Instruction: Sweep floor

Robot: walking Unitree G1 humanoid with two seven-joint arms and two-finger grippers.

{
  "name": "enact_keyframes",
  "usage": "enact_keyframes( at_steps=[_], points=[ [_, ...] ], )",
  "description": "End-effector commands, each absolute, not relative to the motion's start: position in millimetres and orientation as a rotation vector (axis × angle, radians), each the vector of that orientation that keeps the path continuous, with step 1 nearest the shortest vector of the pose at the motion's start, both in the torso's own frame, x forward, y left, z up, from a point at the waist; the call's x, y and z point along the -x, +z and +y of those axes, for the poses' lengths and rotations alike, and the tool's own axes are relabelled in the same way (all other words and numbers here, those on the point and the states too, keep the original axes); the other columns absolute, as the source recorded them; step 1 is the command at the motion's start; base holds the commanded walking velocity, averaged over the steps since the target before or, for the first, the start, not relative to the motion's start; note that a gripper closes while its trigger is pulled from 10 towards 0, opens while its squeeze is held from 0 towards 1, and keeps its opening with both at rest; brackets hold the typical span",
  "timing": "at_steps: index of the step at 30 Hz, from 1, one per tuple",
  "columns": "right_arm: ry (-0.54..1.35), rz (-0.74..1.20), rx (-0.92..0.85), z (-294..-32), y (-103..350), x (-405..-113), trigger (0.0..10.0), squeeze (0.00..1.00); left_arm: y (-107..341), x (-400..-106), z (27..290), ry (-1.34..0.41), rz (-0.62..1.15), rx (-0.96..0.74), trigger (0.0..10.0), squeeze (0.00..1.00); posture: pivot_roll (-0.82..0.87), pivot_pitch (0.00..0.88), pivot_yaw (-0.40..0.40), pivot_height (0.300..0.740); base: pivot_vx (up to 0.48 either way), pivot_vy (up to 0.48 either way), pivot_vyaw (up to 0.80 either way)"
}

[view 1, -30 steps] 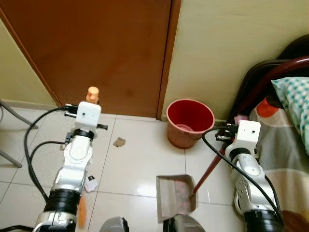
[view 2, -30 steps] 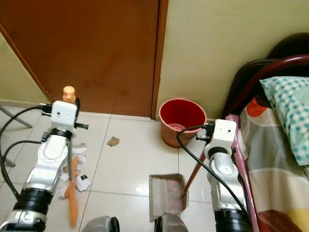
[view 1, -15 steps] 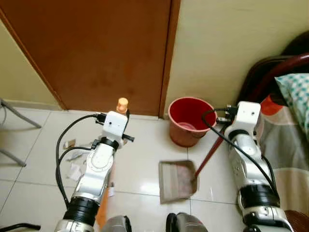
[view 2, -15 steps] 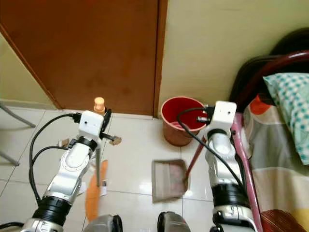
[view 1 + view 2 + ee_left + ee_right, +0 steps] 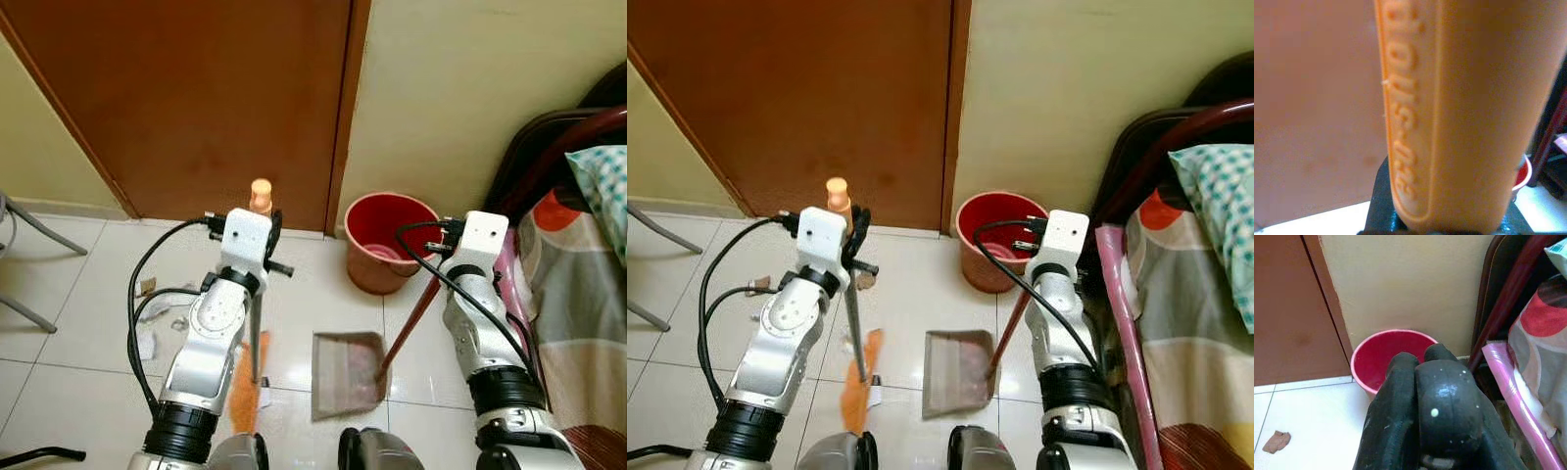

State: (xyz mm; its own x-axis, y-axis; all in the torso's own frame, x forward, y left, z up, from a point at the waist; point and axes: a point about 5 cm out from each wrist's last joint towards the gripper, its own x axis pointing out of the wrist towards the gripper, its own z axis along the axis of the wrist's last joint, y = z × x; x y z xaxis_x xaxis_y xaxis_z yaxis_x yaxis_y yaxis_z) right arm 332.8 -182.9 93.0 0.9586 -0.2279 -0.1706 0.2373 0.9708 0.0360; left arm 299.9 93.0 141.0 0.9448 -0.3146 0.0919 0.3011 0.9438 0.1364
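Sweeping beside red bucket (image 5: 390,240).
Left end effector (image 5: 263,227) clamps broom (image 5: 257,323); right end effector (image 5: 1031,233) clamps dustpan (image 5: 347,374) handle, dustpan below bucket.

Floor (image 5: 78,284): white tiles, shiny, smooth. Door (image 5: 206,98): brown wood, matt. Wall (image 5: 460,88): cream paint, matt. Bucket (image 5: 390,240): red plastic, smooth. Broom (image 5: 257,294): grey metal stick, orange plastic grip with raised letters, orange bristles. Dustpan (image 5: 345,374): brownish, looks plastic, dull; red stick handle. Arms (image 5: 211,338): silver metal, shiny; white plastic wrist boxes, black rubbery cables. Bed (image 5: 1205,284): soft printed cloth, dark glossy frame, pink shiny rail. Scraps (image 5: 757,286): crumpled paper.
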Motion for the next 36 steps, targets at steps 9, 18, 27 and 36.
enact_keyframes(
  at_steps=[9, 18, 27, 36],
  points=[
    [-0.213, 0.150, -0.053, -170.1, 89.7, -336.0, 10.0, 0.00, 168.3, -302.3, 87.2, -0.406, -0.139, 0.019, 10.0, 0.00, 0.01, 0.150, -0.025, 0.740, 0.000, 0.000, 0.00],
    [-0.207, 0.157, -0.024, -168.8, 84.3, -335.5, 10.0, 0.00, 181.7, -306.3, 90.1, -0.421, -0.136, 0.099, 10.0, 0.00, 0.00, 0.140, -0.006, 0.740, 0.000, 0.000, 0.00],
    [-0.212, 0.170, -0.031, -168.0, 80.3, -334.5, 10.0, 0.00, 205.6, -311.3, 97.1, -0.364, -0.237, 0.264, 10.0, 0.00, 0.00, 0.136, -0.003, 0.740, 0.000, 0.000, 0.00],
    [-0.219, 0.178, -0.038, -171.4, 79.4, -336.2, 10.0, 0.00, 221.3, -317.0, 118.0, -0.284, -0.306, 0.342, 10.0, 0.00, 0.00, 0.133, -0.010, 0.740, 0.000, 0.000, 0.00]
  ],
)
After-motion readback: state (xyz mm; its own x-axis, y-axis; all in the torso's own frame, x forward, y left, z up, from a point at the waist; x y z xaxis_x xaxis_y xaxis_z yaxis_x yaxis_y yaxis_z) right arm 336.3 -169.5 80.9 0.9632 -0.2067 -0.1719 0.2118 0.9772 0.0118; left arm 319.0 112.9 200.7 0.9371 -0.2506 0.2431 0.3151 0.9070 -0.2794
